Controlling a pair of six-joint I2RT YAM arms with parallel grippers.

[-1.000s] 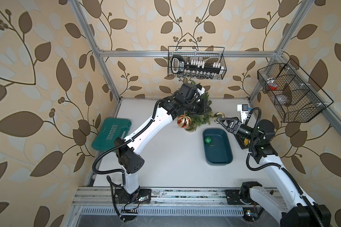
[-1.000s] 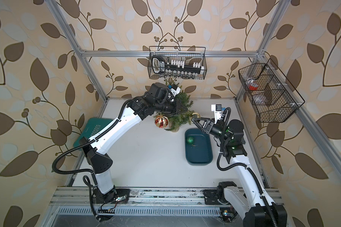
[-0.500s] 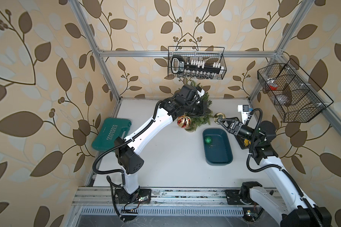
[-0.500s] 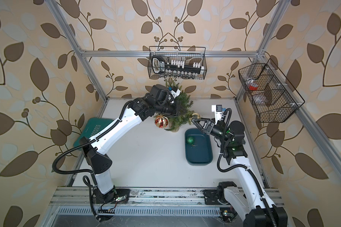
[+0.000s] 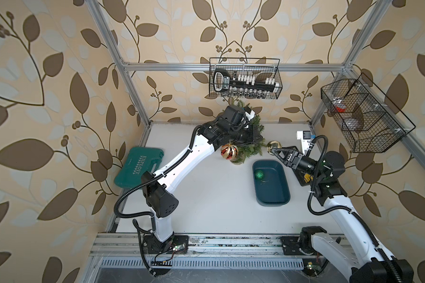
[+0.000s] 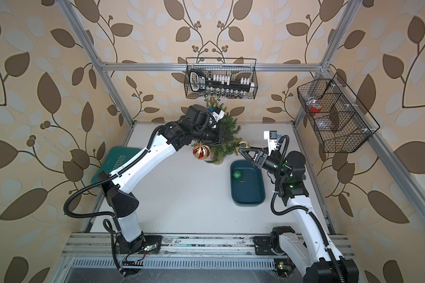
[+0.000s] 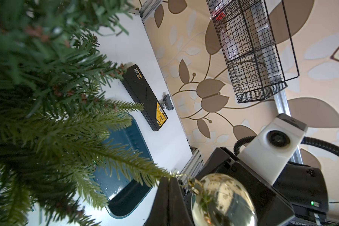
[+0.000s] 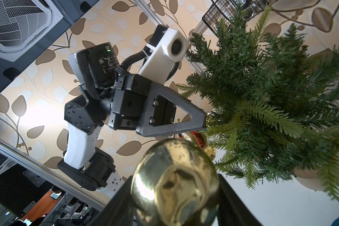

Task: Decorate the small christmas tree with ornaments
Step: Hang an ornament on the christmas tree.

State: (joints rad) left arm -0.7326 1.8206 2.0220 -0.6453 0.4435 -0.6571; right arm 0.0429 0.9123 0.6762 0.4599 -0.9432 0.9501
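My right gripper (image 5: 273, 150) is clamped on the gold ball (image 5: 271, 144), holding it just beside the small christmas tree (image 5: 252, 150) near the back wall; my left gripper (image 5: 261, 140) is pinched fully together at a branch tip there. The red-and-gold ball (image 5: 229, 151) shows at the tree's other side, and the green ball (image 5: 259, 174) lies in the teal tray (image 5: 277, 196)

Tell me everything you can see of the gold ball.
The gold ball is small and round, with a shiny mirror-like gold skin, dulled in patches, and a gold cap with a cord loop. The right claw grips it in the air beside the lower branches of the tree, its cap turned toward a branch tip. Whether it touches the needles cannot be told.
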